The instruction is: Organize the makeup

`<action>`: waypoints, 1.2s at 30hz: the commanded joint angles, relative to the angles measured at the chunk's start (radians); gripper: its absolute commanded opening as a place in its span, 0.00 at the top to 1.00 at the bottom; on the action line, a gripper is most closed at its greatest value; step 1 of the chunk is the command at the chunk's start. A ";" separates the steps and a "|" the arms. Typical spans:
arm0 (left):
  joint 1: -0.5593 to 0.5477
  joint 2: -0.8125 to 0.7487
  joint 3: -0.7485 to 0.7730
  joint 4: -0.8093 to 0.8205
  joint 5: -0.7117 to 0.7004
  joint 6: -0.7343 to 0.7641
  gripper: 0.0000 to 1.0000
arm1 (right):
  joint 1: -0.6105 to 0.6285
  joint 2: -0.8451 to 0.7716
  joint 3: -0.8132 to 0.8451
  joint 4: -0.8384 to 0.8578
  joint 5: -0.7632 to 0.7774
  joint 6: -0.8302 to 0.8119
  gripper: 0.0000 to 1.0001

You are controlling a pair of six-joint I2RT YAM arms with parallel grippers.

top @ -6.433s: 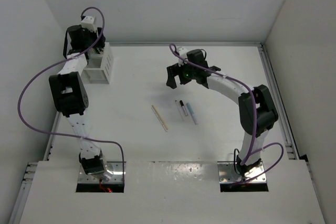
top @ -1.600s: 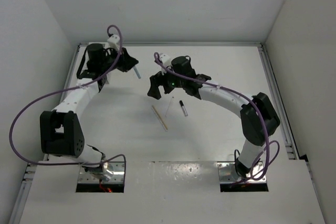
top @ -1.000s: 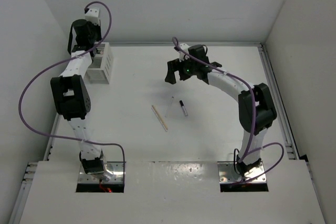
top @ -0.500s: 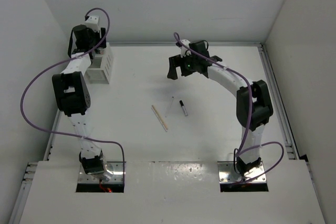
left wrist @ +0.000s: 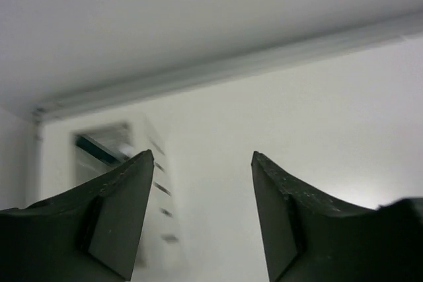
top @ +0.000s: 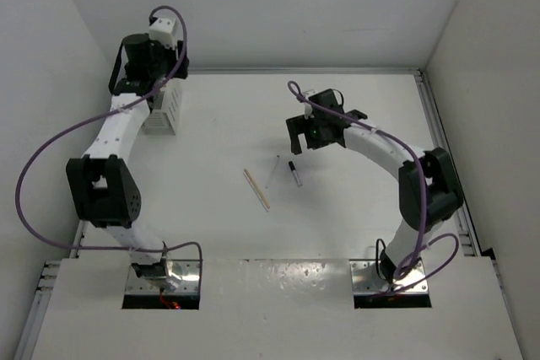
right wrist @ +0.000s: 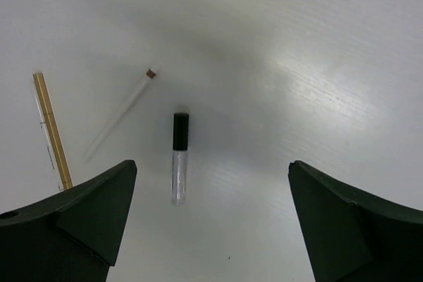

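Three makeup sticks lie mid-table: a long tan wooden stick, a thin white stick and a short clear tube with a black cap. The right wrist view shows them too: the tan stick, the white stick and the black-capped tube. My right gripper is open and empty, hovering just above and behind the tube. My left gripper is open and empty, up beside the white slatted box, which appears blurred in the left wrist view.
The table has a raised rail along its back edge and right side. White walls close in on the left, back and right. The arm bases sit at the near edge.
My right gripper has come forward and down from the back toward the black-capped tube. My left gripper has swung slightly right over the box. The pale blue stick seen earliest is gone from the table.
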 commanded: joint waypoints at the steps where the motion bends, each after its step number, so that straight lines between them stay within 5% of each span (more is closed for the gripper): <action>1: -0.084 -0.110 -0.199 -0.158 0.033 -0.154 0.35 | 0.032 -0.110 -0.073 0.001 0.103 0.051 0.03; 7: -0.352 -0.224 -0.542 -0.179 -0.036 -0.294 0.36 | 0.060 -0.221 -0.211 -0.005 0.219 0.133 0.07; 12: -0.509 -0.224 -0.615 -0.179 -0.139 -0.377 0.37 | 0.066 -0.258 -0.291 0.000 0.250 0.162 0.15; 16: -0.544 -0.173 -0.615 -0.191 -0.139 -0.434 0.37 | 0.085 -0.269 -0.328 -0.002 0.244 0.170 0.18; 25: -0.570 -0.086 -0.570 -0.227 -0.154 -0.494 0.54 | 0.077 -0.327 -0.397 -0.014 0.247 0.176 0.19; 36: -0.605 -0.018 -0.570 -0.216 -0.163 -0.523 0.54 | 0.085 -0.397 -0.484 -0.005 0.290 0.176 0.19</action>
